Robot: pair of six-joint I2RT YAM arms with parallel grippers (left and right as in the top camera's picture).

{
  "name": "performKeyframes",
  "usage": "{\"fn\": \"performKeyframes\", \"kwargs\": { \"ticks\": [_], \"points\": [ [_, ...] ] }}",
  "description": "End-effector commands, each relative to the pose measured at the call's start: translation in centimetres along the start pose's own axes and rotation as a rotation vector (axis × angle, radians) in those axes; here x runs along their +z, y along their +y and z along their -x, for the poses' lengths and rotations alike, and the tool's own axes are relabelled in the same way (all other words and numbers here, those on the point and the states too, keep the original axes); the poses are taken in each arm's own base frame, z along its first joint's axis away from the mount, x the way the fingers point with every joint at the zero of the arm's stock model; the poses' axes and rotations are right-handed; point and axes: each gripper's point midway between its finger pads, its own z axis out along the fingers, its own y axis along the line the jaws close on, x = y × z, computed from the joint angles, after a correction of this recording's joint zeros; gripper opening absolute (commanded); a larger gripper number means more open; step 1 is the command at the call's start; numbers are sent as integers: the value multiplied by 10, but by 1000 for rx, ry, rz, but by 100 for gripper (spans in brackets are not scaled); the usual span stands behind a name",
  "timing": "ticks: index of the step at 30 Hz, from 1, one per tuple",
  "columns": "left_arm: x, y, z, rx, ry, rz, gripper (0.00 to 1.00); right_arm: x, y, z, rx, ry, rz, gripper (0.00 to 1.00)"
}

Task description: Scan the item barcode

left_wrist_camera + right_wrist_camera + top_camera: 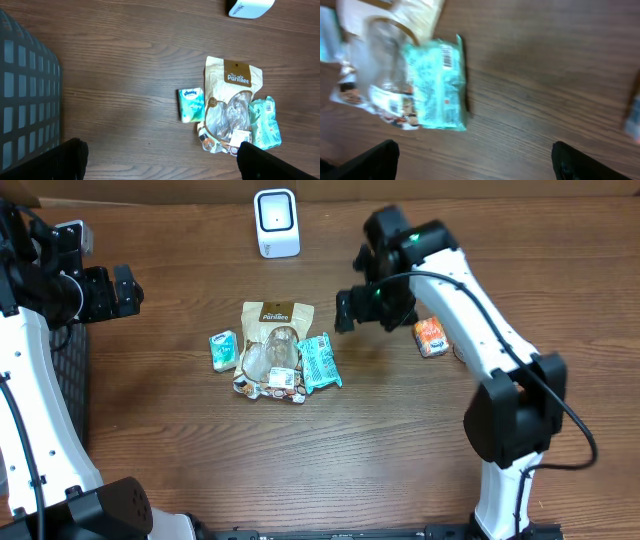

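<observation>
Wood-grain worktop (200, 460) carries a cluster of items at centre: a tan Pantree pouch (277, 315), a Kleenex pack (223, 350) just to its left and a teal packet (320, 362) at its right edge. White scanner (276, 222) stands at the far edge, well apart. Orange packet (432, 337) lies beside the right arm. Left gripper (128, 288): released, empty, near the black basket (25, 100). Right gripper (345, 310): released, empty, near the teal packet.

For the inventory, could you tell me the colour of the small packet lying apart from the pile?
The small packet is orange, best seen overhead.
</observation>
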Motion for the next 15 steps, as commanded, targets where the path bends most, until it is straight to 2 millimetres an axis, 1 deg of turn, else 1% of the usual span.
{"fn": "performKeyframes", "kwargs": {
  "ticks": [1, 3, 5, 6, 9, 13, 15],
  "points": [
    [0, -3, 2, 23, -5, -7, 100, 23, -2, -12, 14, 57, 30, 94],
    [0, -3, 2, 23, -5, -7, 99, 36, -5, -16, 17, 67, 33, 91],
    [0, -3, 2, 23, -5, -7, 100, 44, -1, -18, 13, 74, 74, 87],
    [0, -3, 2, 23, -5, -7, 100, 50, 2, -19, 5, 73, 106, 82],
    [0, -3, 2, 23, -5, -7, 99, 64, 9, -19, -7, 63, 173, 72],
    [0, -3, 2, 23, -5, -7, 99, 84, 5, -22, 15, 52, 193, 68],
    [0, -3, 2, 23, -5, -7, 100, 91, 7, -26, 15, 57, 213, 68]
  ]
}}
